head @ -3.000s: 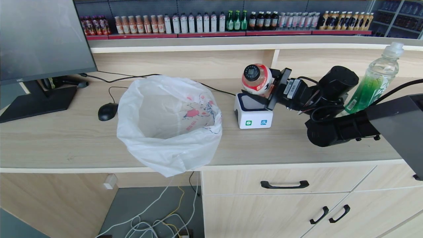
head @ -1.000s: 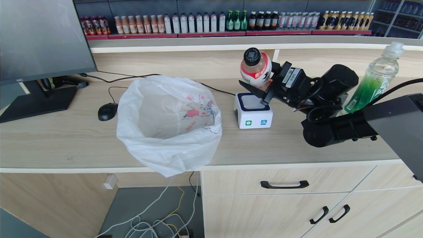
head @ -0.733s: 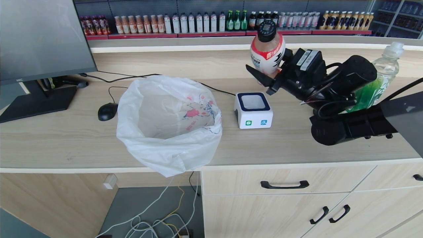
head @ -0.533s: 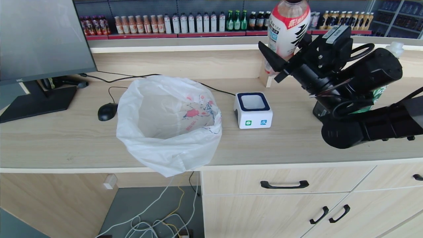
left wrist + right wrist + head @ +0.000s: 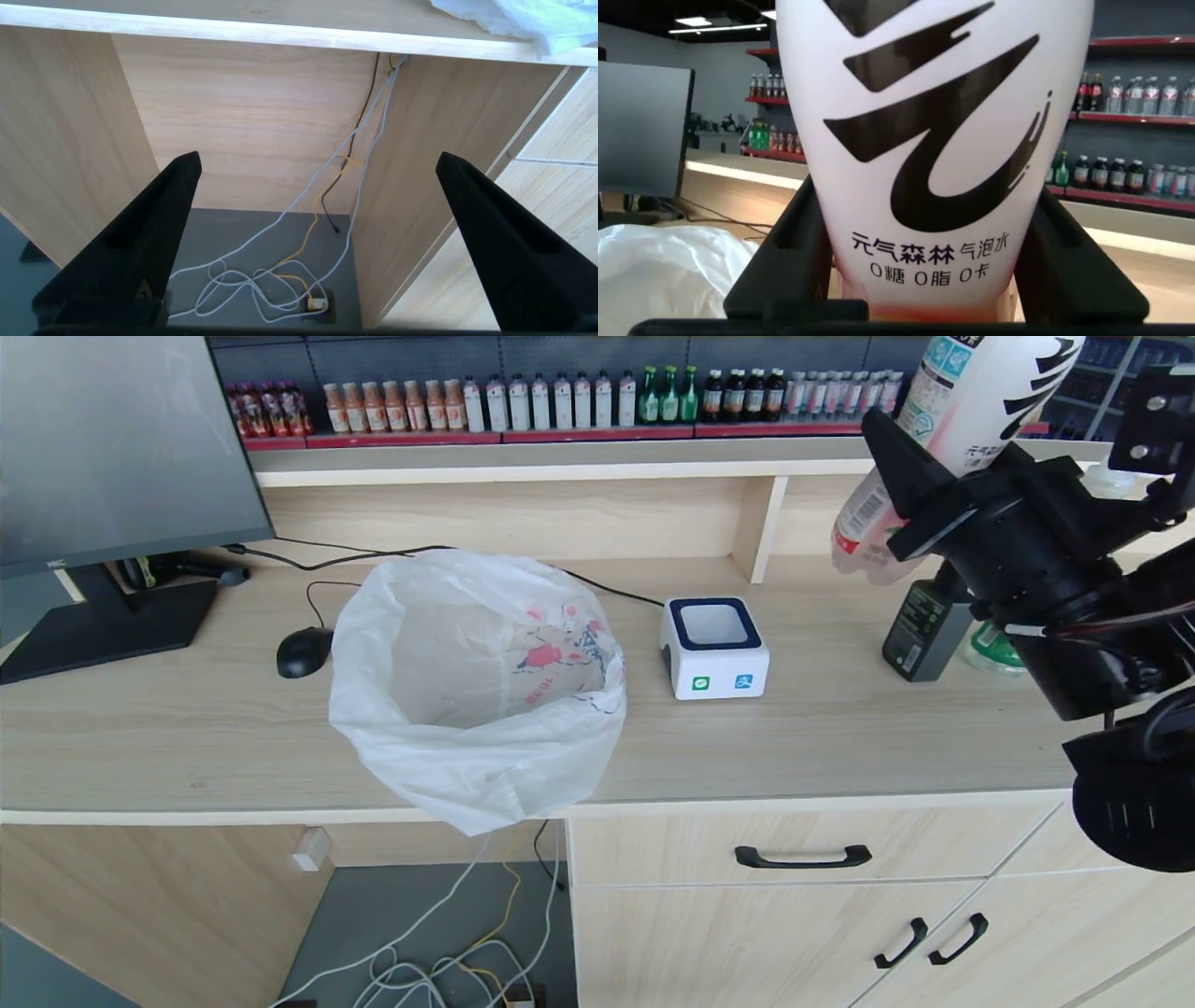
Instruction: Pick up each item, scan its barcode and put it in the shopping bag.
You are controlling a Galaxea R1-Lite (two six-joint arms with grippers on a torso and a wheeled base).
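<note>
The white bottle [image 5: 971,401] bears black brush strokes and a barcode.

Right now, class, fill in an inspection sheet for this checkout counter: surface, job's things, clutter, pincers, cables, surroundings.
Surface: wooden counter, drawers beneath.
Job's things: white bottle held high at the right; shopping bag open, overhanging the front edge; scanner beside it; dark container and green bottle standing at the right.
Clutter: mouse and monitor at the left.
Pincers: right pincer shut on the white bottle; left pincer open, facing the space beneath the counter.
Cables: one cable runs behind the shopping bag; loose cables on the floor.
Surroundings: shelves of drinks behind.
</note>
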